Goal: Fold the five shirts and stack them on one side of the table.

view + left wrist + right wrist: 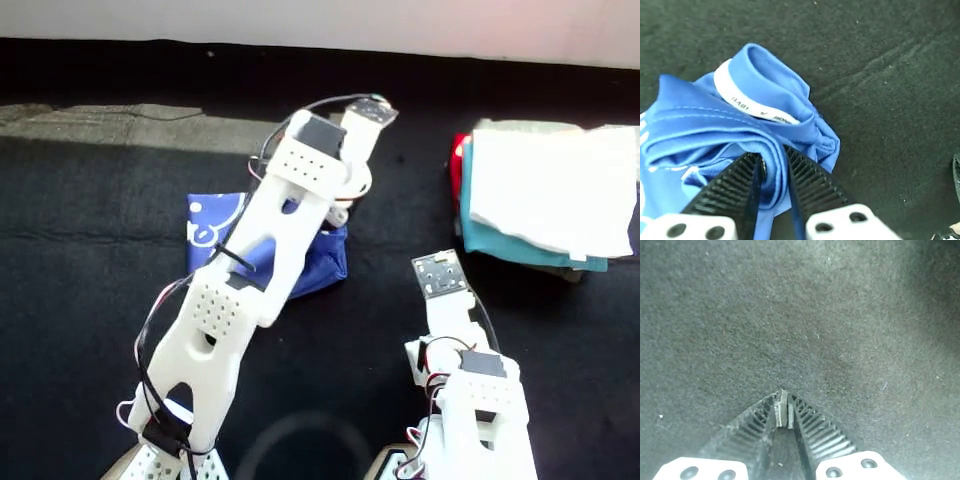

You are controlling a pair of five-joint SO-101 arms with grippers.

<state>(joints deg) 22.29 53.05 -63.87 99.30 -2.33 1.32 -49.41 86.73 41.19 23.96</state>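
A crumpled blue shirt (212, 232) with a white collar band (747, 97) lies on the black table cloth left of centre. My left arm (285, 215) stretches over it, and my left gripper (772, 161) is shut on a bunched fold of the blue shirt (700, 135). A stack of folded shirts (548, 190) sits at the right side, white on top, teal under it, red showing at its left edge. My right gripper (783, 409) is shut with nothing in it, low over bare cloth, in front of the stack.
The black cloth (90, 280) covers the whole table. My right arm (470, 380) stands at the front right, between the blue shirt and the stack. A pale wall strip (320, 20) runs along the far edge.
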